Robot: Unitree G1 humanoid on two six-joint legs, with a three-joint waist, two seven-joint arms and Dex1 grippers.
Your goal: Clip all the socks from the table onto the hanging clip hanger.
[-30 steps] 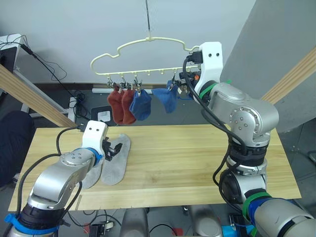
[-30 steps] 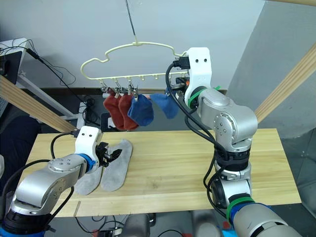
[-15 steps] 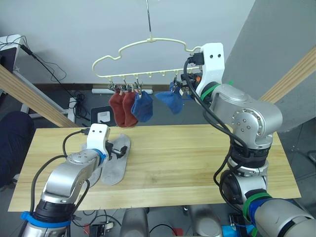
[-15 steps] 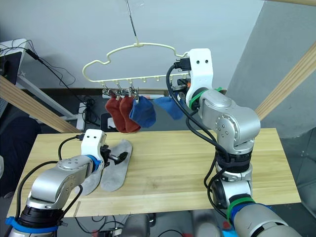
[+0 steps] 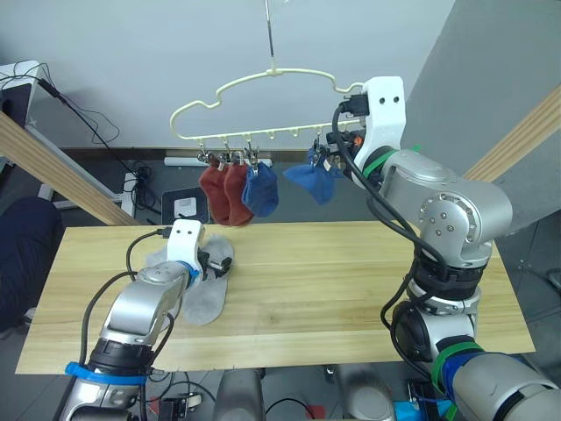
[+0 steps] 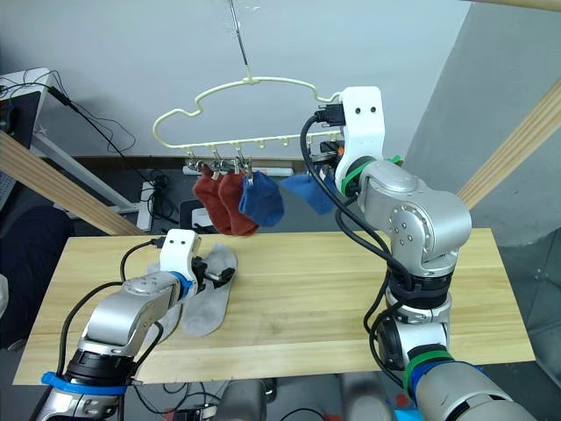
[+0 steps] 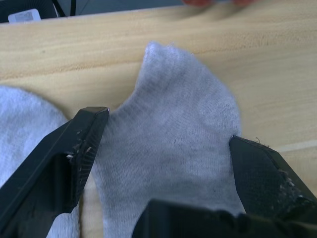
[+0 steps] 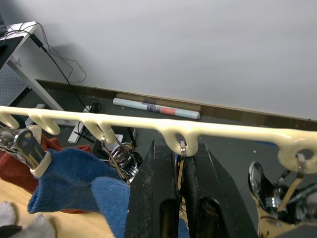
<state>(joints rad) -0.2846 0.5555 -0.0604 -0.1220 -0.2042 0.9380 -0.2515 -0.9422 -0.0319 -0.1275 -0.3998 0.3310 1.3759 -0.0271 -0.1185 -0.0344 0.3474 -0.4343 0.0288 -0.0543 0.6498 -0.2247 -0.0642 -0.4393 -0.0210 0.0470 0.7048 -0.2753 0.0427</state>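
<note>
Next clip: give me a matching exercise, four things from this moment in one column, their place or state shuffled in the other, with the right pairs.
Things:
1. left hand
2. right hand
3. rust red socks
4. light grey socks

Place or state:
A. hanging side by side from clips near the left end of the clip hanger
B. lying flat on the table
C. open, fingers either side of a grey sock
D. raised at the hanger's bar, fingers close together around a clip

Pairs: 1-C, 2-D, 3-A, 4-B
</note>
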